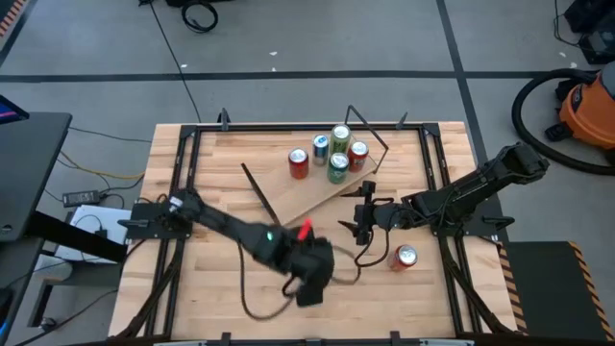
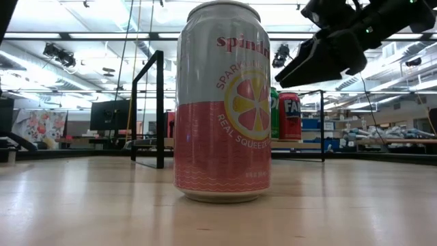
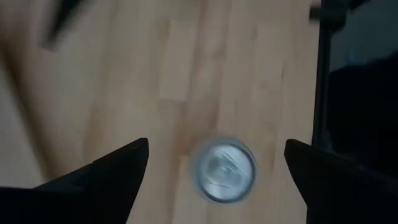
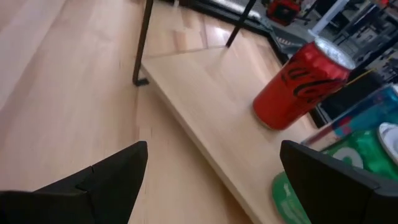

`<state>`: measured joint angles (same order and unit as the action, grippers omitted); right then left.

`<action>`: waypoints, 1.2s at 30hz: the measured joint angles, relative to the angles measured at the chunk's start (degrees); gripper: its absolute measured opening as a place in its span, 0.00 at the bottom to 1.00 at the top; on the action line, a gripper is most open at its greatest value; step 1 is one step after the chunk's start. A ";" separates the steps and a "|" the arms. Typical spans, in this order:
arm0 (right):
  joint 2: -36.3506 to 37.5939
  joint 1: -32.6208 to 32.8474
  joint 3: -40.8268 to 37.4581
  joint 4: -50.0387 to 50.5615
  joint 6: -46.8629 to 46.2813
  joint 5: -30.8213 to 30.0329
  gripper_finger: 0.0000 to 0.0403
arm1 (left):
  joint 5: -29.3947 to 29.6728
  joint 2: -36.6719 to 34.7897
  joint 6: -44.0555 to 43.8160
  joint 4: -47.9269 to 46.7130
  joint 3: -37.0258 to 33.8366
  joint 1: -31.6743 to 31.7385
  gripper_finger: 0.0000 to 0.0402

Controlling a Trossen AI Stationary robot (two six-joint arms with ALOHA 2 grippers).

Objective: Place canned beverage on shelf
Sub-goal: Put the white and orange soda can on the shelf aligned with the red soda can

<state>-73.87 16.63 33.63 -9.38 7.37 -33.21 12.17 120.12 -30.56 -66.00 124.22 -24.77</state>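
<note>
A pink-and-white can (image 1: 404,257) stands upright on its base on the table near the right front; it fills the low view (image 2: 222,102). The shelf (image 1: 317,197), a light-wood board with black rod frames at its ends, lies slantwise on the table. Several cans (image 1: 332,154) stand on its far end. My left gripper (image 1: 312,281) is open and empty over the table's front middle; a can's silver top (image 3: 222,169) shows below, between its fingers, apart from them. My right gripper (image 1: 363,219) is open and empty beside the shelf's right end, facing the board (image 4: 217,106) and a red can (image 4: 298,84).
A black cable (image 1: 258,300) loops on the table by the left arm. Black frame rails (image 1: 444,192) run along the table's edges. An orange vacuum (image 1: 586,106) stands on the floor beyond the right edge. Bare board (image 1: 288,207) lies at the shelf's near-left part.
</note>
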 joint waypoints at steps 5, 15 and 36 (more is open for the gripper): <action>0.00 -0.34 0.00 -1.72 0.32 1.57 0.94 | 0.72 5.04 -1.89 -0.41 -0.07 -2.80 0.96; 0.00 -0.38 0.00 -2.94 0.03 4.75 0.94 | 6.42 6.93 -2.05 -0.28 0.00 -4.37 0.96; 0.00 0.10 0.00 -1.75 -1.81 7.50 0.94 | 1.64 12.37 1.42 -1.40 0.00 -3.40 0.96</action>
<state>-73.87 16.73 33.62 -11.13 5.56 -25.71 13.81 132.48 -29.14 -67.40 124.22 -28.17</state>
